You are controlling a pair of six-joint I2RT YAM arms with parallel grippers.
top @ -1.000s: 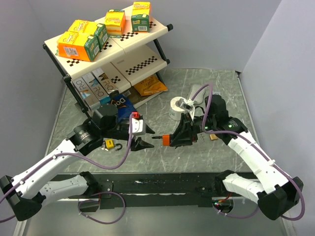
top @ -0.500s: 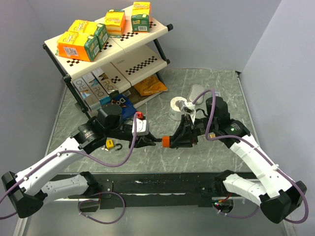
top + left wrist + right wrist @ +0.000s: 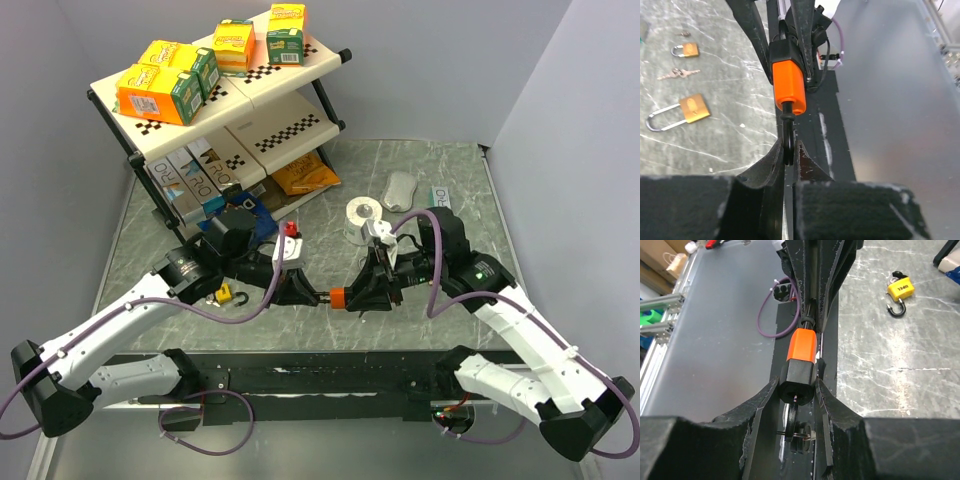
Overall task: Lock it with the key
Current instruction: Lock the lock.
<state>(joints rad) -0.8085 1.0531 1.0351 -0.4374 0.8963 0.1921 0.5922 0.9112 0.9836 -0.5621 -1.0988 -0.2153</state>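
The orange padlock (image 3: 338, 296) hangs in the air between the two arms, above the near part of the table (image 3: 455, 170), lying roughly level. The left gripper (image 3: 788, 156) has its fingers drawn narrow onto the black shackle (image 3: 788, 139). Only the shackle's edge shows in the left wrist view, and its lower curve is lost between the pads. The right gripper (image 3: 796, 399) is closed on the padlock's black end, with the orange sleeve sticking out past its fingertips. Under that end a dark key (image 3: 792, 416) and its thin ring seem to sit in the keyhole. The spot lies in shadow between the fingers, so how far in the key is seated cannot be told. From above, both sets of fingers cover most of the lock and only a bit of orange shows. A yellow padlock (image 3: 900, 289) lies on the table well apart, its shackle swung open. Two brass padlocks (image 3: 691, 107) and a pair of loose keys (image 3: 678, 74) lie beyond, and the nearer brass lock's shackle is wholly within the frame.
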